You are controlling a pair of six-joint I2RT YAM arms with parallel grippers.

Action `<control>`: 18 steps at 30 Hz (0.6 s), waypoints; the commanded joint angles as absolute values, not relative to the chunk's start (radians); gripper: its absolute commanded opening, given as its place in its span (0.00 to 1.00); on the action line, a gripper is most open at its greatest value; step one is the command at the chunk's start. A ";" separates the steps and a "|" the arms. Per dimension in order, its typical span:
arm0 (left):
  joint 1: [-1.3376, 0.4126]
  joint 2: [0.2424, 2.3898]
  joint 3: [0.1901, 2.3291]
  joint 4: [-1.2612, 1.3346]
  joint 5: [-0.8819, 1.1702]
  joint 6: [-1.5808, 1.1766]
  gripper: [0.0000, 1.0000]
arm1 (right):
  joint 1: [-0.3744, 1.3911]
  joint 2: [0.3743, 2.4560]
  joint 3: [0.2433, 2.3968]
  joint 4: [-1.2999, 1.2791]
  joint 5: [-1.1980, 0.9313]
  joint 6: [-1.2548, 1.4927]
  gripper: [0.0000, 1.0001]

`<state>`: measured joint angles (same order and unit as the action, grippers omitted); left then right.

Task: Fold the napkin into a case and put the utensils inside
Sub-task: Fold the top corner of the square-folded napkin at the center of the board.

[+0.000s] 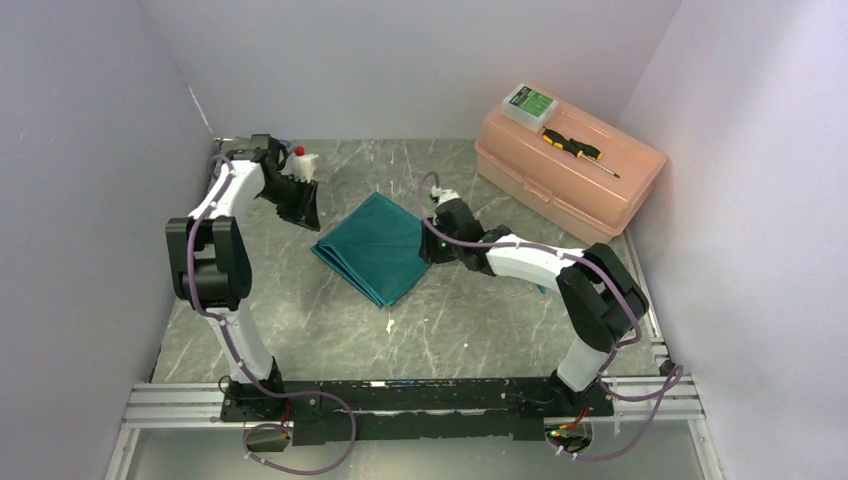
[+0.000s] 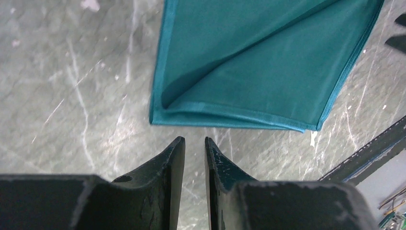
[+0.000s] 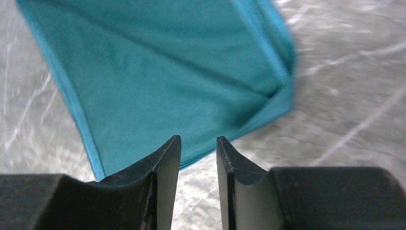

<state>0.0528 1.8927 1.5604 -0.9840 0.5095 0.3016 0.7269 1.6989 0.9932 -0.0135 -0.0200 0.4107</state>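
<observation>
Showing in both wrist views, the napkin [image 2: 258, 62] leaves the screwdriver [image 1: 578, 148] to the overhead.

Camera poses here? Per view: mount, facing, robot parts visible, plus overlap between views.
Top external: above and behind the bases, looking down over the table; shows left arm and right arm whole, with the napkin between left gripper and right gripper.
Left wrist: on the left arm, looking past its own fingers at the napkin's folded corner.
Right wrist: on the right arm, looking past its own fingers at the napkin's edge, blurred.
Shared: all three see the napkin and table.
</observation>
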 commanded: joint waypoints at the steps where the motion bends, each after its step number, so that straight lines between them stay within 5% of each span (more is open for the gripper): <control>1: 0.007 1.963 1.590 -0.949 0.481 0.283 0.28 | 0.646 1.668 0.985 -0.038 0.032 0.539 0.30; 4: 0.005 1.990 1.577 -0.917 0.453 0.288 0.27 | 0.590 1.704 0.993 -0.013 -0.063 0.575 0.04; 6: 0.005 2.001 1.569 -0.907 0.448 0.295 0.25 | 0.555 1.741 1.013 -0.015 -0.131 0.597 0.00; 13: -0.029 2.009 1.502 -0.844 0.390 0.328 0.22 | 0.527 1.794 1.060 -0.065 -0.174 0.594 0.41; 18: -0.029 2.000 1.448 -0.798 0.331 0.355 0.19 | 0.510 1.806 1.052 -0.023 -0.234 0.623 0.51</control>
<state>-0.0261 2.0144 1.4845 -0.8562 0.3882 0.3180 0.5228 1.8069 1.0161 -0.0711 -0.1699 0.5930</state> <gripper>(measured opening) 0.198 0.485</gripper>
